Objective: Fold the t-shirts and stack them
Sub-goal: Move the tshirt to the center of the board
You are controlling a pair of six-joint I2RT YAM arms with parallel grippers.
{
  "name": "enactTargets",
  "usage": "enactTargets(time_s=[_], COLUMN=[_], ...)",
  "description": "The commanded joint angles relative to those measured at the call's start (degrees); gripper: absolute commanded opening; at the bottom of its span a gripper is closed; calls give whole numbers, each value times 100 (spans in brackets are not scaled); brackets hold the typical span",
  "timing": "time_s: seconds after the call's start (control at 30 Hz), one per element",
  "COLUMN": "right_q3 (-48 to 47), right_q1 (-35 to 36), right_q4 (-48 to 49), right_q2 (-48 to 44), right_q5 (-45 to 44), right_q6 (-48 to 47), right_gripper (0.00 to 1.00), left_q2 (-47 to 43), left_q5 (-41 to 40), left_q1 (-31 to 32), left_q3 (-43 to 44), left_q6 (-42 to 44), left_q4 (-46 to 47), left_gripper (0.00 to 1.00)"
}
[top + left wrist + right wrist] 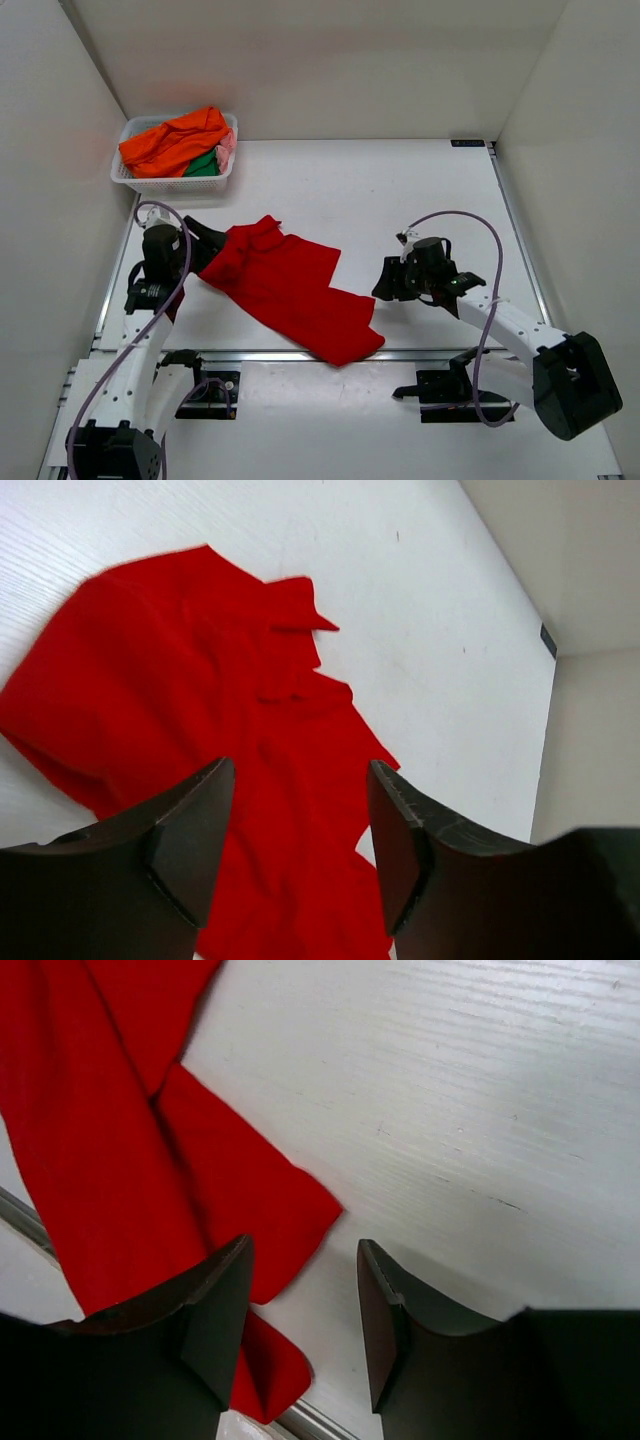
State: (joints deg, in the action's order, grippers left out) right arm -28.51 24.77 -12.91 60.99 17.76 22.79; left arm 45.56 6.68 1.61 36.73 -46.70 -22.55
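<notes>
A bright red t-shirt (290,285) lies partly folded and crumpled on the white table, slanting from upper left to lower right. My left gripper (205,240) is open and empty at the shirt's left end; the left wrist view shows the red cloth (190,690) below its spread fingers. My right gripper (385,283) is open and empty just right of the shirt's lower right end; the right wrist view shows that red edge (150,1180) beside the left finger. An orange t-shirt (175,140), a green one (205,166) and a pink one (227,150) lie in the basket.
A white mesh basket (170,184) stands at the table's back left corner. White walls close in the left, back and right sides. A metal rail (420,353) runs along the table's near edge, close to the shirt's lower end.
</notes>
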Motion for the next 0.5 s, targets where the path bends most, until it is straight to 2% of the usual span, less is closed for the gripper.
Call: enactTargets(time_s=[0.0, 0.17, 0.27, 0.37, 0.47], right_q3=[21, 3, 39, 83, 56], right_q1=[133, 492, 607, 651, 652], right_q4=[464, 456, 421, 473, 552], right_q2=[210, 772, 975, 1160, 1213], right_q5=[-167, -351, -387, -273, -194], right_q6=[121, 305, 402, 437, 429], right_gripper=[43, 44, 48, 50, 47], left_q2=[-275, 206, 575, 936, 1428], left_q5=[-624, -159, 193, 579, 326], left_q1=[24, 261, 498, 726, 1156], left_q3=[176, 589, 450, 370, 536], left_q6=[222, 855, 1119, 1198, 1277], left_q4=[-145, -338, -242, -23, 215], left_gripper=[67, 71, 76, 75, 76])
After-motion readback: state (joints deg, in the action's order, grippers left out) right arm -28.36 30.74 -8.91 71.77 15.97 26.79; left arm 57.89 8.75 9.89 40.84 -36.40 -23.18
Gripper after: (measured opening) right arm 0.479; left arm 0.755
